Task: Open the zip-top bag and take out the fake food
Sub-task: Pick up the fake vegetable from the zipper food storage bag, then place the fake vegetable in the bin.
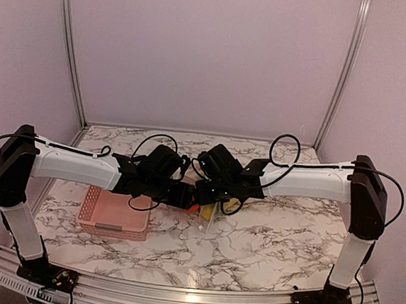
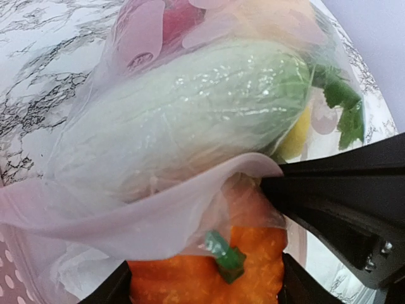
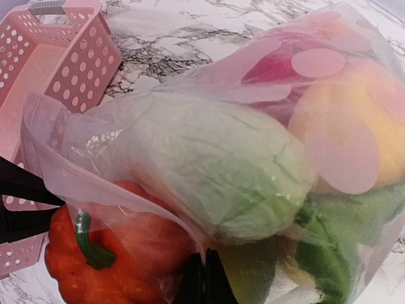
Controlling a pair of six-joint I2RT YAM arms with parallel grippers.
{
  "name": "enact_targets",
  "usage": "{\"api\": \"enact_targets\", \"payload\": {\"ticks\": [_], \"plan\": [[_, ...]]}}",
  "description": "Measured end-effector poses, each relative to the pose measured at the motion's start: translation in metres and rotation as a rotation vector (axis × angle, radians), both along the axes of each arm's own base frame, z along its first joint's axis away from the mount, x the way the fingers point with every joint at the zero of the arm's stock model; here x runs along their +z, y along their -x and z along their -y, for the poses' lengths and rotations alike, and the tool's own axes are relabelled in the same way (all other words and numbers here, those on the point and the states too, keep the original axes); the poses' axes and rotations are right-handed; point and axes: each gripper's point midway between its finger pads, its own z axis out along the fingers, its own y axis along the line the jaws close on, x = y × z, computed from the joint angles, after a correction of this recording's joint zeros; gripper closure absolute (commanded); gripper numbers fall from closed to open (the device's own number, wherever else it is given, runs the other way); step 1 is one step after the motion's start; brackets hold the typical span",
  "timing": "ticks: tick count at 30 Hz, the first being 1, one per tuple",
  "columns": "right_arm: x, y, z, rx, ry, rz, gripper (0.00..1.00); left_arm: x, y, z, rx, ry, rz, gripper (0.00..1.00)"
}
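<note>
**Item:** zip-top bag (image 3: 209, 95), clear film, mouth open.

**Location:** just beside the pink basket (image 3: 82, 60), on the side toward the right arm, with the mouth turned to the basket. It rests on the desk (image 1: 273, 247).

**Contents:** fake food (image 2: 209, 107).
- A pale green leafy piece fills the front.
- Red, yellow and dark green pieces lie deeper, farther from the basket.
- An orange piece (image 2: 171, 282) with a green stem sits at the mouth, nearest the basket, part under the lip and part bare.

**Left gripper** (image 2: 205, 291): fingers spread, one on each side of the orange piece. Firm contact cannot be told.

**Right gripper** (image 3: 204, 282): fingers pressed together on a fold of the bag's film near the lip.

**Step in hand (judged):** drawing out the orange piece.
- Hold the right pinch firm so the mouth does not collapse.
- Make sure the left fingers are closed on the body of the piece, below the stem and free of the lip.
- Pull toward the basket along the mouth's line, not up into the film.
- Risk: film caught with the piece would drag the whole bag.

**Views:**
- The top view gives the arms, basket and desk, but the wrists cover nearly all of the bag.
- The left wrist shows the piece between its fingers and the right finger meeting the lip.
- The right wrist shows the basket beside the mouth and the deeper pieces.
</note>
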Motion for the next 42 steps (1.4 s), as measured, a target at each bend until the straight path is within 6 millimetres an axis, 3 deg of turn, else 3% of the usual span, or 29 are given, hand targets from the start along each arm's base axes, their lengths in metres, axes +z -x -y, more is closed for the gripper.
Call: {"api": "enact_targets", "payload": {"ticks": [12,23,28,32,37,42], "plan": [[0.001,-0.001,-0.001,-0.001,-0.005,0.006,1.0,0.014,0.007,-0.009,-0.004,0.024,0.022,0.43],[0.002,-0.001,-0.002,0.003,-0.006,0.009,1.0,0.047,0.016,-0.027,0.009,0.073,0.074,0.43],[0.004,-0.001,-0.004,0.014,-0.01,0.01,1.0,0.055,0.019,-0.046,0.05,0.086,0.084,0.43],[0.011,-0.002,-0.01,0.028,-0.029,0.016,1.0,0.072,0.014,-0.066,0.112,0.114,0.111,0.43],[0.018,-0.003,-0.015,0.05,-0.045,0.023,1.0,0.095,0.001,-0.098,0.232,0.153,0.152,0.43],[0.027,-0.003,-0.023,0.08,-0.066,0.029,1.0,0.091,-0.02,-0.137,0.382,0.115,0.15,0.43]]}}
